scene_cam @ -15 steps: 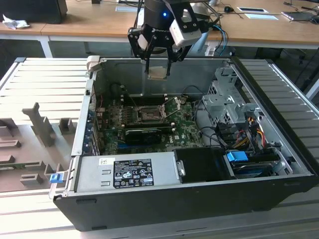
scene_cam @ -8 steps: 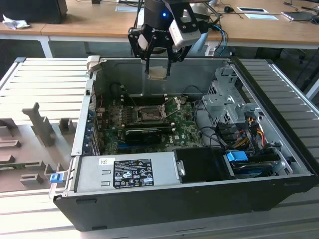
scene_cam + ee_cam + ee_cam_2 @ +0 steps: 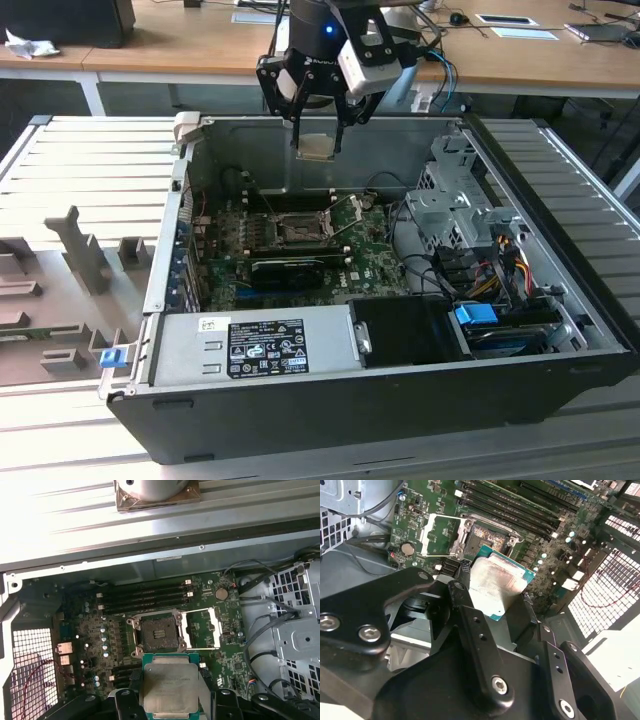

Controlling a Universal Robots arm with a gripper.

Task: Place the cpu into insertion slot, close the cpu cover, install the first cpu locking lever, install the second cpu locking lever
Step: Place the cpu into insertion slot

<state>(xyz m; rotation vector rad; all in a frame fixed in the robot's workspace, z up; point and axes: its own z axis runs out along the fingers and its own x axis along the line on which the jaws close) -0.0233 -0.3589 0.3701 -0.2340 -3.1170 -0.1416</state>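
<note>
Second wrist view: square cpu (image 3: 500,580), dull silver face, green rim, pinched by the end effector (image 3: 495,587).

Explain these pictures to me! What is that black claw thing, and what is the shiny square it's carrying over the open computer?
The black claw is the gripper, the hand of a robot arm. One picture comes from a camera standing apart, looking down into a big black open computer case. The other two come from cameras riding on the arm's wrist. The gripper pinches a small flat square chip with a pale silver face, the cpu, the computer's brain, up in the air above the green circuit board. On that board sits a square dark socket with a silver rim, the insertion slot, with nothing in it yet. Its thin silver hinged frame, the cpu cover, lies flipped open beside it.
</note>
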